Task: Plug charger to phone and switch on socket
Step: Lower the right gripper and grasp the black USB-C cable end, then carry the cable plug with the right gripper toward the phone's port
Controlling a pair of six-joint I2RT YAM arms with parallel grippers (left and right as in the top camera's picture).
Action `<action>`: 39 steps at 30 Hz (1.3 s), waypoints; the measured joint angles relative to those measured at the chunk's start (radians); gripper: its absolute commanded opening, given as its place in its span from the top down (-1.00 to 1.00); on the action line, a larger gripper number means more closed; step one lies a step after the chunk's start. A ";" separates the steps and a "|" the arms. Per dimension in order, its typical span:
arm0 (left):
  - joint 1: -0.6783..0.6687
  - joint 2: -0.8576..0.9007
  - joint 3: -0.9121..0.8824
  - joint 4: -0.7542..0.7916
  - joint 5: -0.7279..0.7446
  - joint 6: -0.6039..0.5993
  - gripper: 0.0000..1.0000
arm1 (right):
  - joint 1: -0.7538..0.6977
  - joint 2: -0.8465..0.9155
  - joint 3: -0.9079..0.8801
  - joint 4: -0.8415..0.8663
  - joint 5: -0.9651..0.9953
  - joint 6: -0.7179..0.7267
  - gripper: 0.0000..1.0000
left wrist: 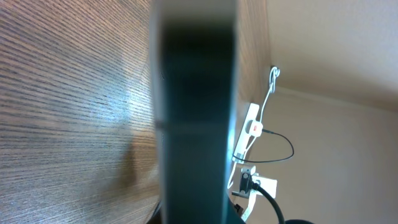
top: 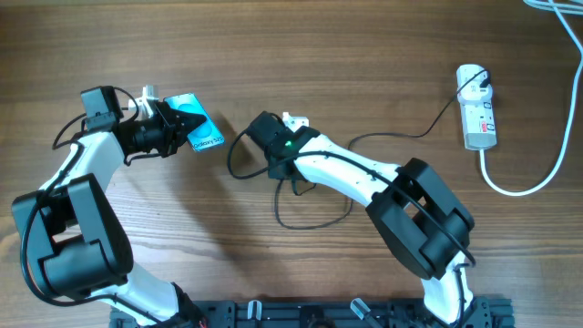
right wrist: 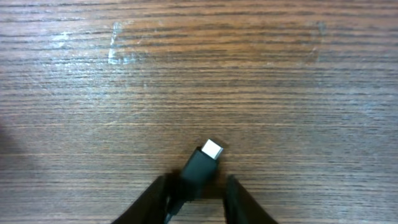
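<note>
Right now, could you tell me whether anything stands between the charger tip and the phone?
Nothing visible: only bare table and a slack loop of the charger lie between its tip at the open right gripper and the phone in the left gripper.

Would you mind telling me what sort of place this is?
Probably a robotics lab bench: two robot arms at a wooden table, one holding a phone, the other open around a charger cable, plus a power strip.

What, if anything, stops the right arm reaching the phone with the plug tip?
Probably nothing, so yes: bare table lies between the right gripper, open around the charger tip, and the phone held by the left gripper.
</note>
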 measured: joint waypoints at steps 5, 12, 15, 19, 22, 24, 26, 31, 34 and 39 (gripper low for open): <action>0.000 0.000 0.000 0.000 0.000 0.000 0.92 | -0.008 -0.002 0.006 0.000 -0.053 -0.001 0.20; 0.000 0.000 0.000 0.000 -0.001 0.000 0.92 | -0.009 -0.005 0.006 -0.009 -0.119 0.053 0.76; 0.000 0.000 0.000 0.000 -0.003 0.000 0.92 | -0.009 -0.005 0.005 -0.012 -0.132 0.114 0.85; 0.000 0.000 0.000 0.000 -0.003 0.000 0.92 | -0.009 -0.005 0.005 -0.012 -0.130 0.174 0.91; 0.000 0.000 0.000 0.000 -0.003 0.000 0.92 | -0.008 -0.005 0.005 -0.014 -0.120 0.189 0.91; 0.000 0.000 0.000 0.000 -0.003 0.000 0.92 | -0.005 -0.005 0.005 -0.014 -0.112 0.187 0.91; 0.000 0.000 0.000 0.006 -0.003 0.000 0.92 | -0.005 -0.005 0.005 -0.015 -0.108 0.130 0.91; 0.000 0.000 0.000 -0.006 -0.003 0.076 0.92 | -0.027 -0.012 0.000 -0.005 -0.187 -0.084 0.91; 0.000 0.000 0.000 -0.008 -0.003 0.119 0.92 | -0.055 -0.019 -0.015 0.061 -0.335 -0.215 0.92; 0.001 0.000 0.000 -0.008 0.071 0.214 0.92 | -0.079 -0.030 -0.018 0.142 -0.741 -0.487 0.91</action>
